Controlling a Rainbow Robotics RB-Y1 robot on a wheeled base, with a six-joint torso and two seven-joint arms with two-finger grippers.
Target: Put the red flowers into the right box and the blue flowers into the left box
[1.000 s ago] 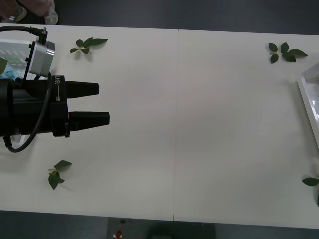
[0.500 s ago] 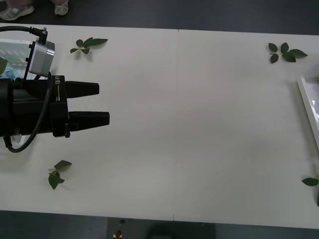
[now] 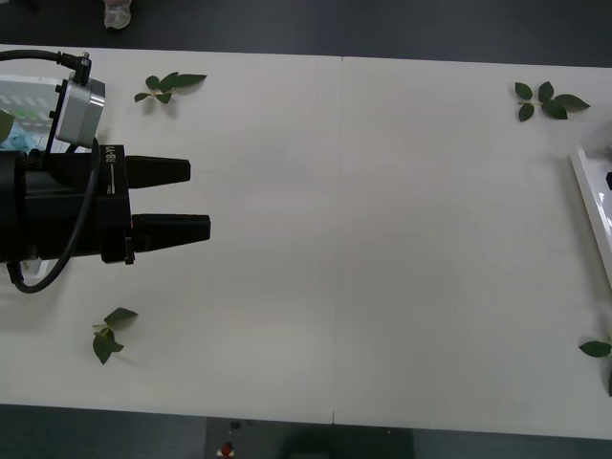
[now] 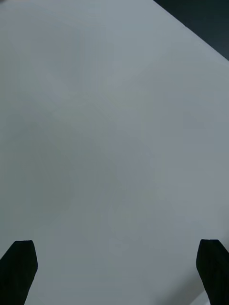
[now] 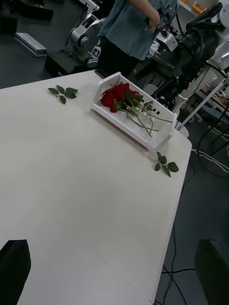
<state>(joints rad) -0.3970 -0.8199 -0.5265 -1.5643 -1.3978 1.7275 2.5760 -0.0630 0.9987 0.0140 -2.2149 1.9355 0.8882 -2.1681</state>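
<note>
the left end effector [image 3: 199,200] hovers at mid left of the front frame, fingers apart and empty; the right end effector [image 4: 114,267] is spread too, over bare bench [image 3: 382,239]. the roses [image 5: 117,95] lie in the right box [image 5: 143,136], stems along it, across the bench from the left arm. no flower is left loose, so the sorting looks finished.

red flowers [image 5: 118,93], white right box [image 5: 134,127]

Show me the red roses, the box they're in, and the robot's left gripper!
red roses [image 5: 116,95]: left wrist view, on the bunch of blooms.
right box [image 5: 125,127]: left wrist view, on its near white wall.
left gripper [image 3: 199,200]: front view, midway between its two black fingertips, open above the table.
</note>
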